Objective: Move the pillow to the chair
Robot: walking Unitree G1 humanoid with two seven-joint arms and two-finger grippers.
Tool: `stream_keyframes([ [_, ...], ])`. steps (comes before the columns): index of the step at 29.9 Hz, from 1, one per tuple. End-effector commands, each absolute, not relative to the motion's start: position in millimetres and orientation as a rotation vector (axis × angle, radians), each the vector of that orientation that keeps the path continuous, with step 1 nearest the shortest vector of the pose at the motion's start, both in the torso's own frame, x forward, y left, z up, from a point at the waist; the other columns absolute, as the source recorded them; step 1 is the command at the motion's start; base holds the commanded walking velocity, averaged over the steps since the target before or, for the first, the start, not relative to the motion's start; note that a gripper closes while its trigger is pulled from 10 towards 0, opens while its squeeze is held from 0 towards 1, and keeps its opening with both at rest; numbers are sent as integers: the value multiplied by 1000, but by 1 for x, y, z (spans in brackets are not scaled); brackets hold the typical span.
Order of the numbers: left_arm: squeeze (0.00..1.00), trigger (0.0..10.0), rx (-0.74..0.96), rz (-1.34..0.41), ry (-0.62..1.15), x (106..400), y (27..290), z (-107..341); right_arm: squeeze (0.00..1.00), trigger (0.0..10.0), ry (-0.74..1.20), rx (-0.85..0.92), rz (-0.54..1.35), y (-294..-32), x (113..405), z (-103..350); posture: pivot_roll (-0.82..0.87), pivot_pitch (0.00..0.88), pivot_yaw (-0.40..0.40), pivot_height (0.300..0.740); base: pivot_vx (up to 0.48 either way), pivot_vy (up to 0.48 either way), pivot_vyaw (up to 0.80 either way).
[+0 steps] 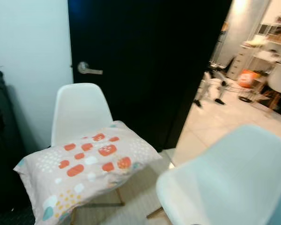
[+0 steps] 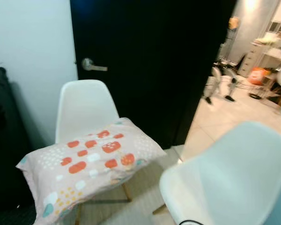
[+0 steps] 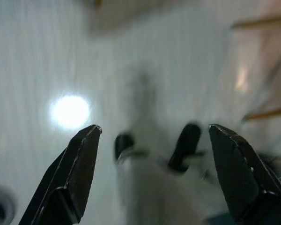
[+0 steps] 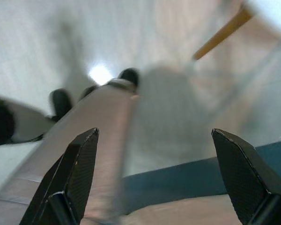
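Grippers are moving, left gripper [image 3: 152,136] and right gripper [image 4: 154,140] both spread and empty. Nearest, right, stands a bare chair [image 1: 234,178]; farther left, the pillow [image 1: 84,164] lies on another chair [image 1: 79,110]. Job done, likely; no grasp of the pillow seems to come next.

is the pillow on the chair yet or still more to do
Looks done: the pillow lies across the seat of the white chair by the dark door, overhanging its front edge. Nothing is in hand: the left gripper and right gripper are both open, pointing at the floor. A second white chair stands nearer. Little seems left.
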State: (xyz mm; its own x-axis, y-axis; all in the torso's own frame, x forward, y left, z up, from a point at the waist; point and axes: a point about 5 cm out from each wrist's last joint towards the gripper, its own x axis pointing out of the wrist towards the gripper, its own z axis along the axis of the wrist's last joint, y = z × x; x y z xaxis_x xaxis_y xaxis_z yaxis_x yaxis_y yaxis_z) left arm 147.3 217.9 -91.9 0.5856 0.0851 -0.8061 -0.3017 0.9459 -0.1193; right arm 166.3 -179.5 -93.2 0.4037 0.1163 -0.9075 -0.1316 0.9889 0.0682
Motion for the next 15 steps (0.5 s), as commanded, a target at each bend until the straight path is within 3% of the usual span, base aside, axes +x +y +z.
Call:
stream_keyframes([
  [1,0,10000,-246,221,934,147,216,-93,0,10000,1139,-40,144,-186,169,-91,73,42,-99,740,0,0,-769],
  [15,0,10000,-231,270,1041,113,219,-104,0,10000,1186,-69,133,-190,155,-97,64,52,-82,740,0,0,-774],
])
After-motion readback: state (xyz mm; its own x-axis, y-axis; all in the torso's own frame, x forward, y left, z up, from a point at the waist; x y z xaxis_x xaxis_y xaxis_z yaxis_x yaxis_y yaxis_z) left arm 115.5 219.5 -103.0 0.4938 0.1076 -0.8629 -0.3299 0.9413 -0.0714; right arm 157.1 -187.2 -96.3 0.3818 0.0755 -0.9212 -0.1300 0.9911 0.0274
